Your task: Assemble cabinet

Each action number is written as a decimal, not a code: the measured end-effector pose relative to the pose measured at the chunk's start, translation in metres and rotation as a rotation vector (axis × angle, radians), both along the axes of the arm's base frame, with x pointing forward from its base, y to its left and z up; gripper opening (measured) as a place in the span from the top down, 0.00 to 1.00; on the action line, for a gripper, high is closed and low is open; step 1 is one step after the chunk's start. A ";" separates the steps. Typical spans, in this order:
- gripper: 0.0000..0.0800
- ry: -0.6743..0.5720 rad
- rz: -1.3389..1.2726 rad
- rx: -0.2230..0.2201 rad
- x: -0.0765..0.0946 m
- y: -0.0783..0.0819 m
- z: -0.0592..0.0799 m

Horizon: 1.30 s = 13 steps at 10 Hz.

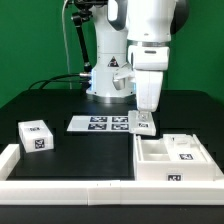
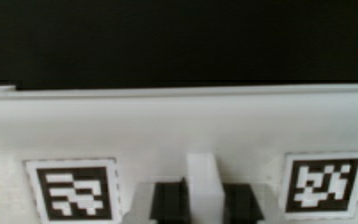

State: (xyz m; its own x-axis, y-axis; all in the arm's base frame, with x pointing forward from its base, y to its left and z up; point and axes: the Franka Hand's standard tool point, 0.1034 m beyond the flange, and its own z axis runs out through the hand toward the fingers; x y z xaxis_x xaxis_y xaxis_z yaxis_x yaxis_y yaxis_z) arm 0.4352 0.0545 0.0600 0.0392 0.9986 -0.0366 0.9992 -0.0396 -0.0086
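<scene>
Claw [image 1: 144, 124] pinches a tagged white cabinet panel [image 2: 194, 130] (by its thin rib) near the marker board [image 1: 100, 123]

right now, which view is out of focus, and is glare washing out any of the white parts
exterior view: fairly sharp and evenly lit, the cabinet bright white but its tags distinct, the black table showing no strong glare; wrist view: soft and out of focus all over, the two tags with smeared edges, the white surface around them nearly featureless
</scene>
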 end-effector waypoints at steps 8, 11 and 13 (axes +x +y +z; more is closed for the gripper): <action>0.91 -0.084 -0.012 0.039 0.006 0.010 0.002; 0.91 -0.089 -0.014 0.043 0.011 0.010 0.000; 0.91 -0.094 -0.017 0.044 0.014 0.008 0.000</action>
State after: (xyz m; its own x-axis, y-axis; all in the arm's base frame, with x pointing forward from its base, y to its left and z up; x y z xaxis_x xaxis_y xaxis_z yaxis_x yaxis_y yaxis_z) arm 0.4493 0.0629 0.0603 0.0571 0.9983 0.0121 0.9949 -0.0579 0.0828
